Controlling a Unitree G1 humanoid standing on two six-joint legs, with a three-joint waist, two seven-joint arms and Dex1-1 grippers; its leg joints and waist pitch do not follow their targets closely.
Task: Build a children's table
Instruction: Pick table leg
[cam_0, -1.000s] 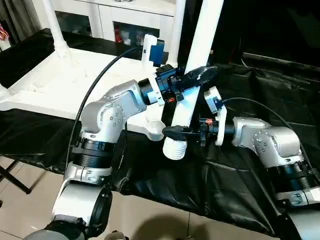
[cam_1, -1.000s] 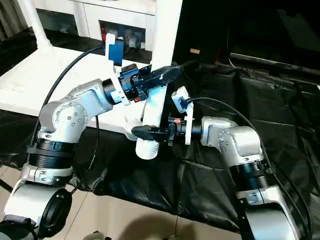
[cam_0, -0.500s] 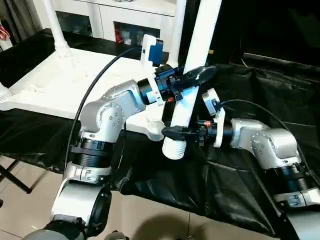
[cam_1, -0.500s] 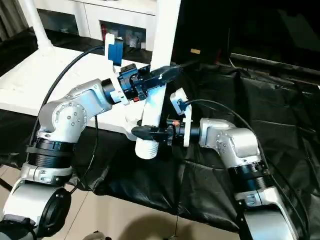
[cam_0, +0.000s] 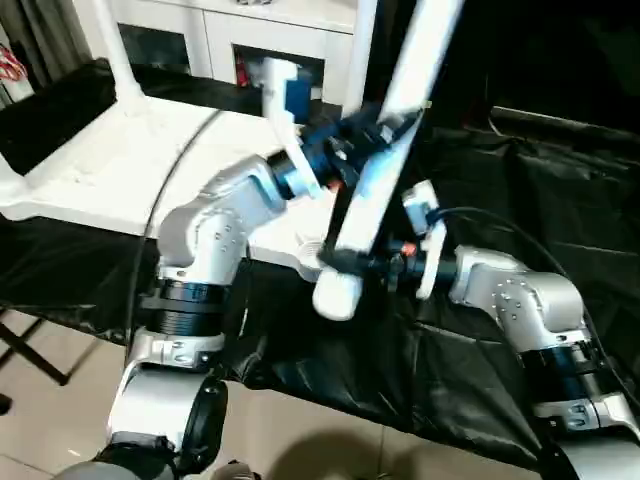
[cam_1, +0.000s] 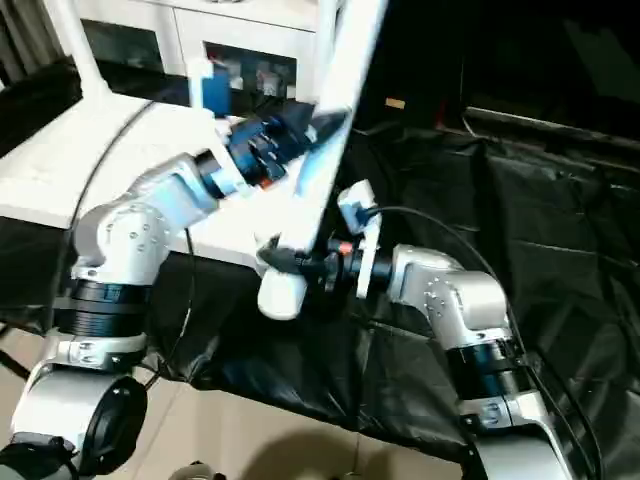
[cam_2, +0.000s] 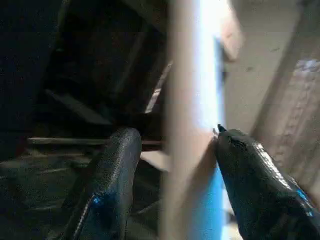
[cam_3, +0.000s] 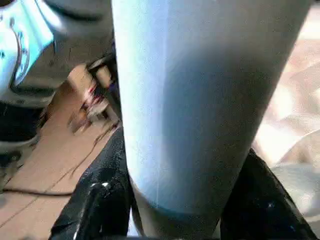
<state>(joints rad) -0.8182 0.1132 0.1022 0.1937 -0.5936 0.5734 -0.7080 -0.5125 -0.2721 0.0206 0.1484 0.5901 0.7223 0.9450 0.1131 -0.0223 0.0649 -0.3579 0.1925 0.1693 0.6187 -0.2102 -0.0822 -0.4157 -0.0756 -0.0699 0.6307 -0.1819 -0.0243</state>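
Observation:
The children's table top (cam_0: 120, 160) lies upside down on the black-covered bench, with two white legs (cam_0: 112, 50) (cam_0: 358, 40) standing in its far sockets. A third white leg (cam_0: 420, 60) hangs tilted over the near corner socket (cam_0: 312, 250), its thick end (cam_0: 335, 297) lowest. My right gripper (cam_0: 345, 262) is shut on that leg just above its thick end; in the right wrist view both fingers (cam_3: 100, 200) press its sides. My left gripper (cam_0: 378, 135) straddles the leg's middle. In the left wrist view one finger (cam_2: 107, 190) stands off the leg (cam_2: 192, 125) while the other touches it.
A white cabinet with glass doors (cam_0: 250, 30) stands behind the bench. Black sheeting (cam_0: 500, 160) covers the bench to the right of the table top. Tiled floor (cam_0: 60, 430) lies below the bench's front edge.
The right gripper has closed on the leg's lower part. The left gripper's fingers have widened. The leg has tilted further, top to the right and thick end slightly left.

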